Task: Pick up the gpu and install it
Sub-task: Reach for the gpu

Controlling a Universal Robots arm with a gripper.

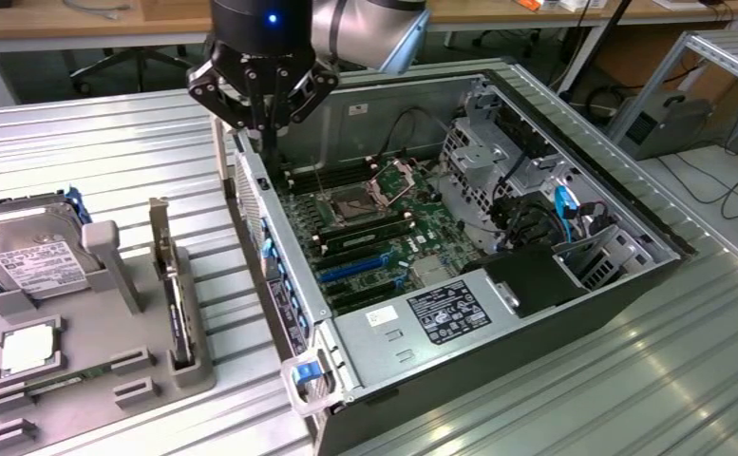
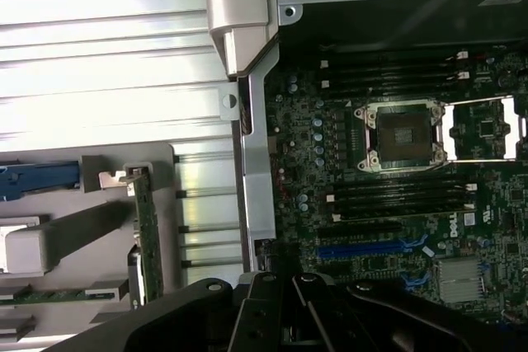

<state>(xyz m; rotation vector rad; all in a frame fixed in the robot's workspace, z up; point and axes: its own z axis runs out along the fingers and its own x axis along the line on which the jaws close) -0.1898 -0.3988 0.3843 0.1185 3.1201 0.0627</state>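
Observation:
The gpu (image 1: 175,294) stands on edge in a slot of the grey holder (image 1: 103,261) on the exterior view's left, its silver bracket at the far end. In the wrist view the gpu (image 2: 147,237) appears as a thin green-edged card in the same holder. My gripper (image 1: 269,147) hangs shut over the far end of the open computer case's left wall, up and to the right of the gpu, holding nothing. Its dark body (image 2: 285,302) shows in the wrist view. The motherboard (image 1: 369,237) lies open, with a blue expansion slot (image 2: 371,246) and a bare processor socket (image 2: 404,133).
A silver hard drive (image 1: 33,252) with a white label leans in the holder, and a green memory stick (image 1: 58,380) lies at its front. The case (image 1: 572,285) holds cables and a drive cage on the exterior view's right. The ribbed metal table (image 1: 115,142) surrounds both.

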